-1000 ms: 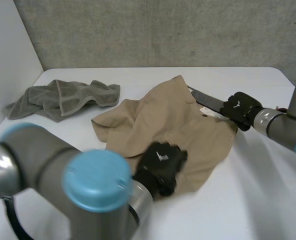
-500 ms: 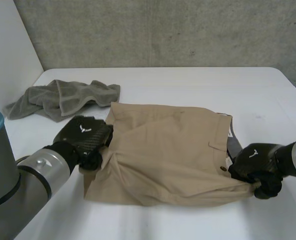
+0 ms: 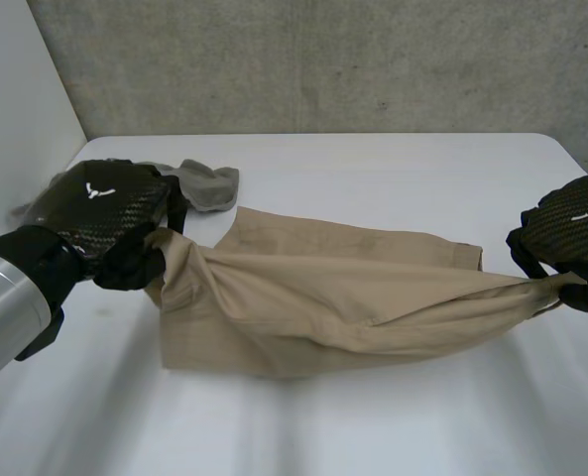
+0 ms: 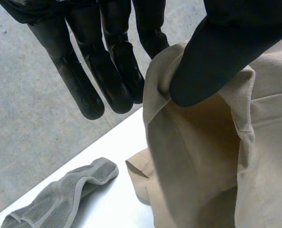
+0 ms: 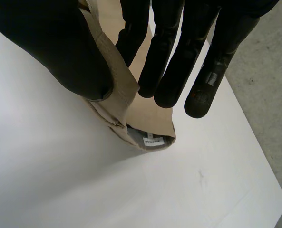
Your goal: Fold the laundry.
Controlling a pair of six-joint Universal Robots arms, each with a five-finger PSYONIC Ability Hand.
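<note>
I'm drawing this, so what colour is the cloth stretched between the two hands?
Plain tan, no pattern. The garment shows best in the head view.

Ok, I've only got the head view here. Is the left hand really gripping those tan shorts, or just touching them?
Observer: Gripping. In the left wrist view the left hand has an edge of the tan shorts pinched between its thumb and its straight fingers.
Operator: And the right hand, which end has it got?
Observer: In its own wrist view the right hand pinches a folded edge between thumb and fingers. A white label is sewn inside that fold just past the fingertips, so it is probably the waistband end.
</note>
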